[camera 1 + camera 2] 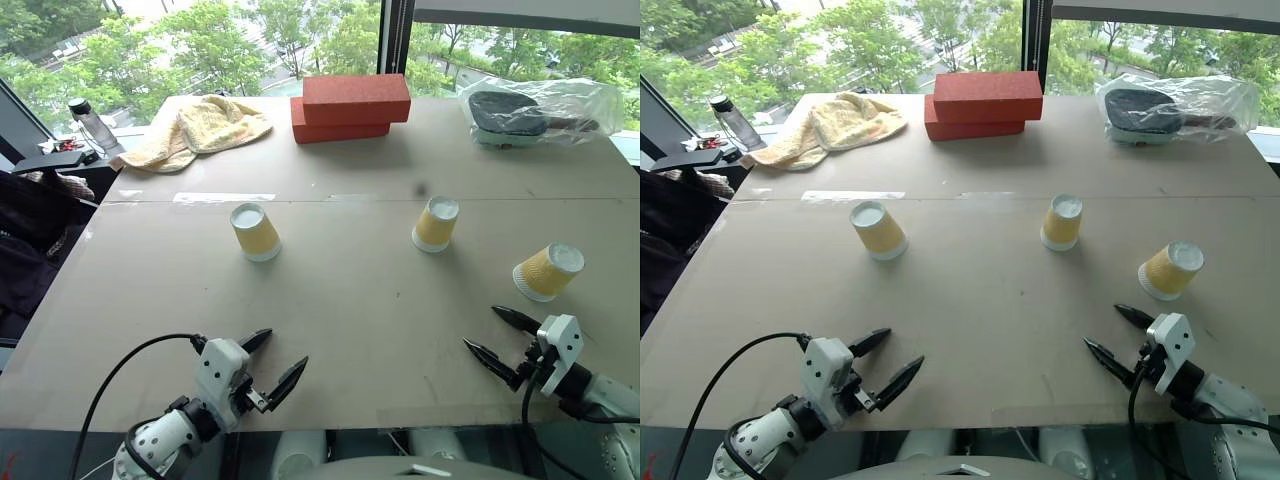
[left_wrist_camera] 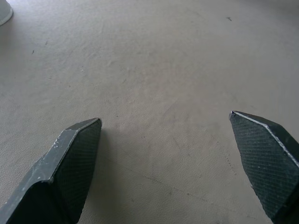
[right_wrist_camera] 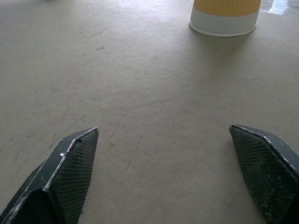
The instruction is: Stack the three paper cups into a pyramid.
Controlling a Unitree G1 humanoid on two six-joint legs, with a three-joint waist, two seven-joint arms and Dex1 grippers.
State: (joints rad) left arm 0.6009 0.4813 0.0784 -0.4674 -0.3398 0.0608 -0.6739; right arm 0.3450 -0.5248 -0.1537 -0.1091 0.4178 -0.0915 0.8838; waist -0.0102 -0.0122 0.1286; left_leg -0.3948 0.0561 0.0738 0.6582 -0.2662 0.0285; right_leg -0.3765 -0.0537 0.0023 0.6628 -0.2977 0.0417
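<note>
Green trees show past the window behind the flat tan table [image 1: 330, 300]. Three small yellow-orange paper cups with white rims stand upside down and well apart: one [image 1: 255, 231] toward the left edge, one [image 1: 436, 223] in the middle, one [image 1: 548, 271] tilted near the right edge. Both pincers, left [image 1: 272, 362] and right [image 1: 495, 333], hang wide and empty over the near edge.

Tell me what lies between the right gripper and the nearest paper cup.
Nothing: bare table separates the open right gripper from the right-hand paper cup, seen in the left eye view.
</note>
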